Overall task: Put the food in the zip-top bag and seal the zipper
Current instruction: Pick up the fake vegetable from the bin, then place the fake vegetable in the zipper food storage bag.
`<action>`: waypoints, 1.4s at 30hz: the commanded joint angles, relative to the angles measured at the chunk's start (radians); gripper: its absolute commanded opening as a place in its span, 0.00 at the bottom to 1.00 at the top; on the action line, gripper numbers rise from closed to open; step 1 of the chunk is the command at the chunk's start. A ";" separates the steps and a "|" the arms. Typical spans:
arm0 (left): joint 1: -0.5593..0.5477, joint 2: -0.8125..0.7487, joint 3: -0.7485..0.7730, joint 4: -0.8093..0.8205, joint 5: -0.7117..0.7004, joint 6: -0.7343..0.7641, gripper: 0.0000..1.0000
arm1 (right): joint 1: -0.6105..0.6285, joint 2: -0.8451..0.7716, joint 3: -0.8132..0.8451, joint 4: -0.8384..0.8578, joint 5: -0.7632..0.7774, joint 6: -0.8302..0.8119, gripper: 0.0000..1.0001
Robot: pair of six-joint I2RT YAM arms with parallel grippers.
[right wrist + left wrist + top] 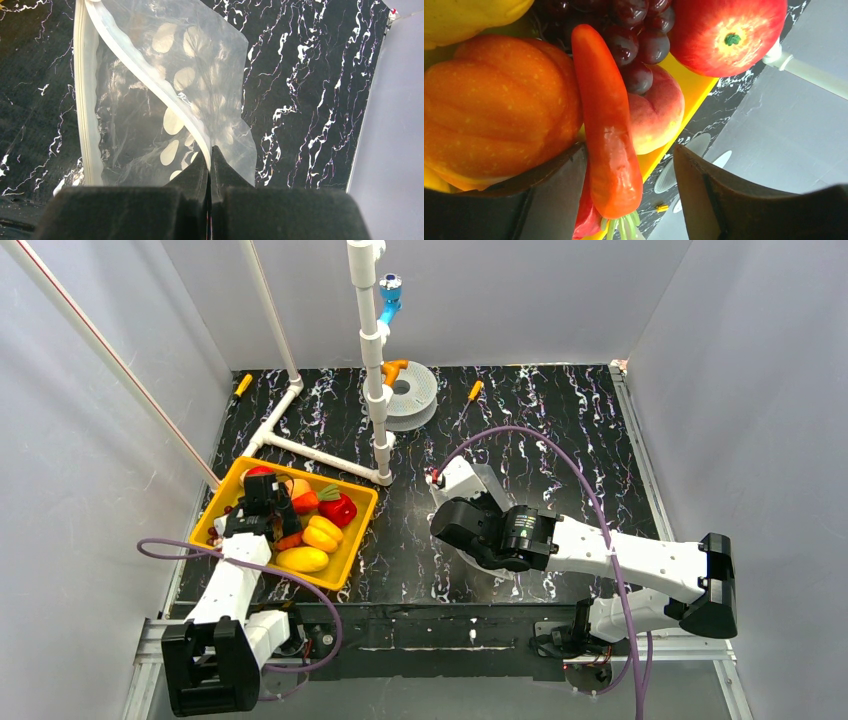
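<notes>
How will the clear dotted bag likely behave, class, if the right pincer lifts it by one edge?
Probably floppy: the zip-top bag curves and wrinkles away from the right pincer, which is shut on its zipper strip. Likely light: one small pinch holds its upper layer raised. Possibly slippery, as the plastic looks glossy.

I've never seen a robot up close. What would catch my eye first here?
The bright toy food heaped in a yellow tray on the table's left side, where the left gripper hangs open on either side of an orange carrot. On the right, the right gripper pinches the zipper edge of a clear dotted zip-top bag, its mouth gaping above the black marbled table.
</notes>
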 commanded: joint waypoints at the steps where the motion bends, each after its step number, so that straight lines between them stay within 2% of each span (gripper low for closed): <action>1: 0.014 0.012 -0.020 -0.027 0.007 -0.003 0.60 | -0.001 -0.002 -0.007 0.032 0.011 -0.003 0.01; 11: 0.025 0.034 -0.043 0.002 0.023 -0.004 0.47 | -0.001 0.011 -0.001 0.034 0.006 -0.011 0.01; 15: 0.033 0.024 -0.052 0.030 0.036 0.019 0.29 | -0.001 0.010 -0.004 0.035 0.005 -0.010 0.01; 17: 0.036 0.008 -0.032 0.015 0.035 0.059 0.21 | -0.001 0.008 -0.004 0.033 0.005 -0.010 0.01; 21: 0.038 -0.086 0.027 -0.059 0.005 0.168 0.18 | -0.002 0.006 -0.004 0.036 0.009 -0.010 0.01; 22: 0.038 -0.150 0.058 -0.083 -0.021 0.269 0.12 | -0.002 0.006 -0.001 0.043 0.007 -0.010 0.01; 23: 0.037 -0.177 0.113 -0.102 -0.009 0.407 0.00 | -0.002 0.002 -0.001 0.057 -0.002 -0.012 0.01; 25: 0.038 -0.182 0.207 -0.040 0.200 0.660 0.00 | -0.009 0.002 0.002 0.070 -0.019 -0.014 0.01; 26: 0.037 -0.186 0.228 0.013 0.310 0.729 0.00 | -0.013 0.001 0.002 0.074 -0.022 -0.014 0.01; 27: 0.036 -0.190 0.246 0.082 0.522 0.783 0.00 | -0.020 -0.002 0.005 0.072 -0.028 -0.008 0.01; 28: 0.028 -0.191 0.232 0.191 0.669 0.787 0.00 | -0.029 -0.004 0.012 0.067 -0.032 0.006 0.01; 29: -0.004 -0.215 0.162 0.456 0.858 0.735 0.00 | -0.063 -0.016 0.017 0.071 -0.096 0.029 0.01; 30: -0.047 -0.249 0.127 0.578 0.893 0.720 0.00 | -0.095 -0.023 0.024 0.079 -0.145 0.042 0.01; 32: -0.255 -0.297 0.127 0.581 0.796 0.784 0.00 | -0.125 -0.029 0.037 0.120 -0.230 0.042 0.01; 33: -0.365 -0.316 0.121 0.616 0.706 0.819 0.00 | -0.131 -0.023 0.049 0.131 -0.248 0.043 0.01; 34: -0.524 -0.352 0.080 0.702 0.583 0.888 0.00 | -0.136 0.001 0.092 0.130 -0.263 0.045 0.01; 36: -0.616 -0.367 0.046 0.749 0.481 0.934 0.00 | -0.141 0.024 0.133 0.107 -0.256 0.067 0.01; 38: -0.675 -0.350 0.023 0.828 0.446 0.959 0.00 | -0.156 0.041 0.169 0.087 -0.280 0.086 0.01; 40: -0.734 -0.313 0.025 0.829 0.412 0.985 0.00 | -0.166 0.047 0.192 0.086 -0.331 0.098 0.01; 42: -0.810 -0.294 0.021 0.814 0.316 1.038 0.00 | -0.176 0.044 0.198 0.099 -0.378 0.115 0.01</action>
